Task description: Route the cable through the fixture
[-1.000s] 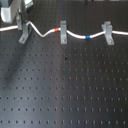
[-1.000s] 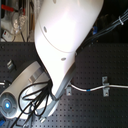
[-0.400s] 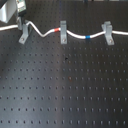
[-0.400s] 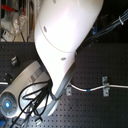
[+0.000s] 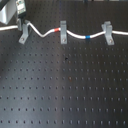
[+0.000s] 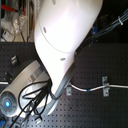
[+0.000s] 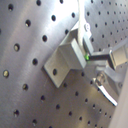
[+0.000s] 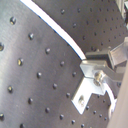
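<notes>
Little had moved since the earlier frame. At upper left of the first exterior view, the dark pincer [image 5: 20, 21] hung over the slanted grey metal clip [image 5: 23, 33], seemingly clenched on the thin white cable [image 5: 75, 35] to seat it; two straight clips already held it.

First exterior view: raised, looking across the pegboard [image 5: 65, 95] toward a far row of three clips, mid distance; second exterior view: near top-down, mostly blocked by the arm [image 6: 67, 37], board showing round it; both exterior views share the cable [image 5: 75, 36] and the straight end clip [image 5: 107, 32]; both wrist views: very close, oblique to the board, on the fixture [image 7: 67, 60] and cable.
</notes>
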Controlling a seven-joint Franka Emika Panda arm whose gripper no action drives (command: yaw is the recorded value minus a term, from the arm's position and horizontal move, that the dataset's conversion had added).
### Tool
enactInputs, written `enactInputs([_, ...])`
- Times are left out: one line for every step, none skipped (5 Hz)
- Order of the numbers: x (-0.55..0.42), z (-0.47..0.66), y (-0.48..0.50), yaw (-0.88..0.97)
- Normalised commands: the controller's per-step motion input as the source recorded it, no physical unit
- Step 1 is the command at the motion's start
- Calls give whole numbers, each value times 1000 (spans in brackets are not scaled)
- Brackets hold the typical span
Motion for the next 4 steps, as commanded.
enactInputs([-82,252,106,11])
enactInputs([-110,220,98,17])
enactInputs([-163,67,51,140])
enactInputs([-184,63,43,203])
